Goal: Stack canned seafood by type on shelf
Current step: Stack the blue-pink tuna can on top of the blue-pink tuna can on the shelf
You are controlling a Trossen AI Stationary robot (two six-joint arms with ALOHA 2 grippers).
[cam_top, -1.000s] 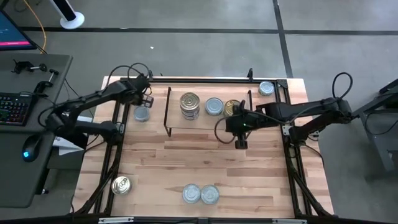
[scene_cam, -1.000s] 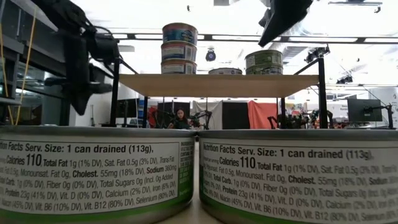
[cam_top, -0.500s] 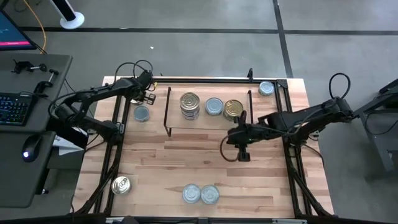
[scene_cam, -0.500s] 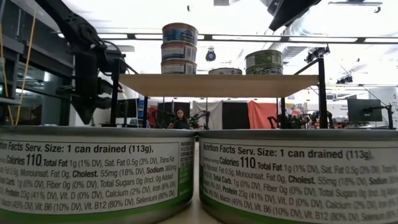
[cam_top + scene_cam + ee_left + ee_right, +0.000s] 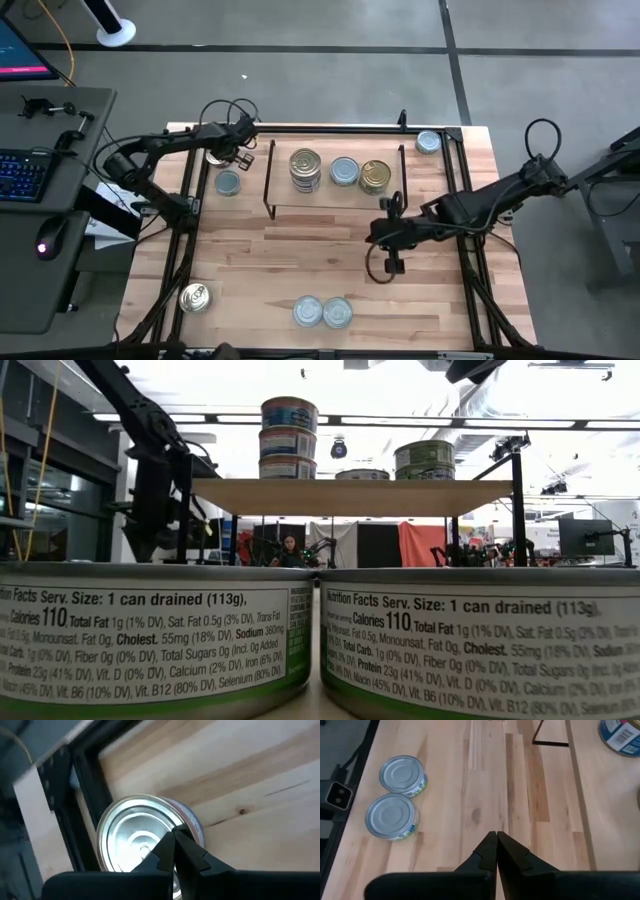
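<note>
Left gripper [image 5: 174, 851] pinched together, empty, above a silver can [image 5: 145, 835] by the table's rail. Right gripper [image 5: 497, 851] likewise closed over bare tabletop [image 5: 520, 800]. Three can piles abreast on the shelf [image 5: 335, 196]; two cans [image 5: 397, 795] near the front edge.

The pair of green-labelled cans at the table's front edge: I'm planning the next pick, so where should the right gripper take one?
Grip the can nearer the right gripper across its low round side wall, coming straight down from above. It stands upright, lid up, but touches its twin, so set the fingers on the two free sides, not in the seam between them.
</note>
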